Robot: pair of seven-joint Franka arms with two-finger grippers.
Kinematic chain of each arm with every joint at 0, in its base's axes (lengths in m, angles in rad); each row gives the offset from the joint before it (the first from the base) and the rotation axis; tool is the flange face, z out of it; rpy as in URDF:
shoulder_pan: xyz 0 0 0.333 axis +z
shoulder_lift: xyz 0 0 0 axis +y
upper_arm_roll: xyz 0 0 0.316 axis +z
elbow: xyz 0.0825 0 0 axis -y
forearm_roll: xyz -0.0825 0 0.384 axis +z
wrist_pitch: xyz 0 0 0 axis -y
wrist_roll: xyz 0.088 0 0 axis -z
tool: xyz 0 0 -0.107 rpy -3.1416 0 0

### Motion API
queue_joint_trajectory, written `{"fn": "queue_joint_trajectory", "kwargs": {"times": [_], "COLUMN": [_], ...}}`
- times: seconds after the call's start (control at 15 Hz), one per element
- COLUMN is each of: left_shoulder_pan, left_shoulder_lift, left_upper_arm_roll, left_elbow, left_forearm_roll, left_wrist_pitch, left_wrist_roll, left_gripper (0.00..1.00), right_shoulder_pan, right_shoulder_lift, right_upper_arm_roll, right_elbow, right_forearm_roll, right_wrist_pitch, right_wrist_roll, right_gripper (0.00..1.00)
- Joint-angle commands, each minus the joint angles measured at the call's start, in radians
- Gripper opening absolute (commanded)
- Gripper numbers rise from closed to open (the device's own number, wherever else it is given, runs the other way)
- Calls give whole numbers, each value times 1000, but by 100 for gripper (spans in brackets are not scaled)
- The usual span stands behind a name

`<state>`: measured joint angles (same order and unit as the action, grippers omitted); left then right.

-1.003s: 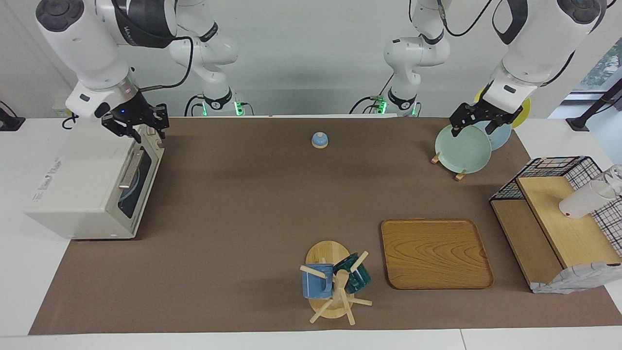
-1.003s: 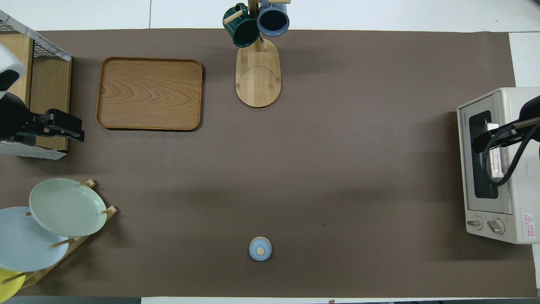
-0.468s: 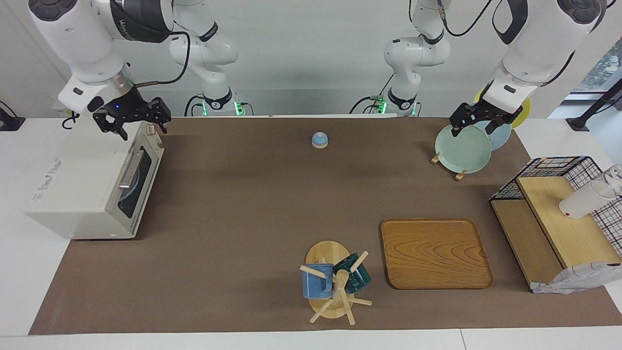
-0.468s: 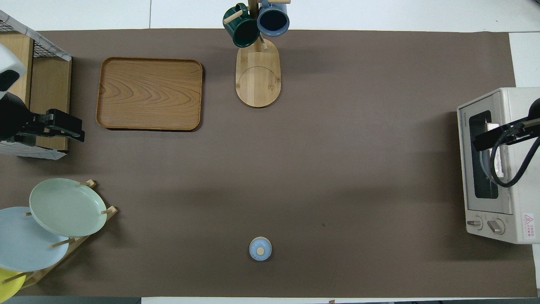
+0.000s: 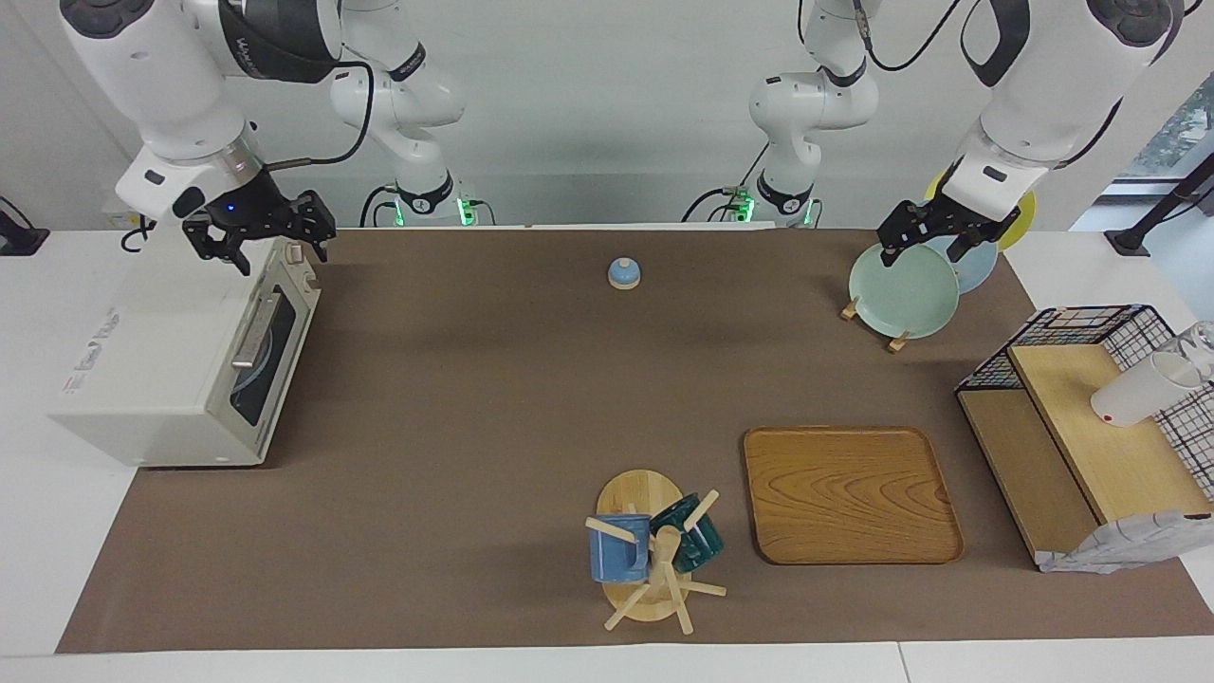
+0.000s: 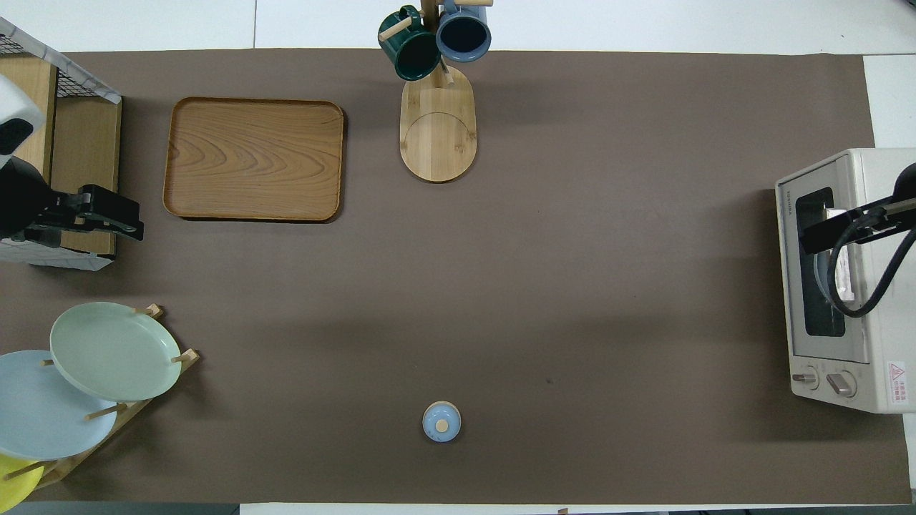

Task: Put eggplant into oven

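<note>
Oven door shut, no eggplant in sight on the table.

Oven (image 5: 180,365) sits under the right gripper (image 5: 258,239), which hangs just above its top corner, jaws wide, holding nothing. Left gripper (image 5: 934,237) waits beside the plate rack (image 5: 901,285), jaws wide, empty. Eggplant not visible; likely inside behind the dark glass, cannot confirm. Risk: the low right gripper clips the oven top if it swings away sideways.
</note>
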<state>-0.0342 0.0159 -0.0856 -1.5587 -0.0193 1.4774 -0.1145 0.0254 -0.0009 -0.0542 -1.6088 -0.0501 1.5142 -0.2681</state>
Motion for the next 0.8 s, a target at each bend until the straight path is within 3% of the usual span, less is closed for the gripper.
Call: {"fn": "queue_joint_trajectory", "kwargs": {"times": [0.0,0.74], "left_shoulder_pan": [10,10], "left_shoulder_lift": [-30,-28], "left_upper_arm_roll": [-3,-3], "left_elbow": [-37,-37], "left_forearm_roll": [-2,-2], "left_wrist_pitch": [17,17], "left_wrist_roll": [10,10], "left_gripper": [100,100], "right_shoulder_pan": [13,47], "right_shoulder_lift": [4,16], "right_upper_arm_roll": [-7,-18], "right_elbow": [20,29], "right_forearm_roll": [-1,13], "right_wrist_pitch": [-15,-15], "right_wrist_roll": [24,115], "right_gripper": [100,100]}}
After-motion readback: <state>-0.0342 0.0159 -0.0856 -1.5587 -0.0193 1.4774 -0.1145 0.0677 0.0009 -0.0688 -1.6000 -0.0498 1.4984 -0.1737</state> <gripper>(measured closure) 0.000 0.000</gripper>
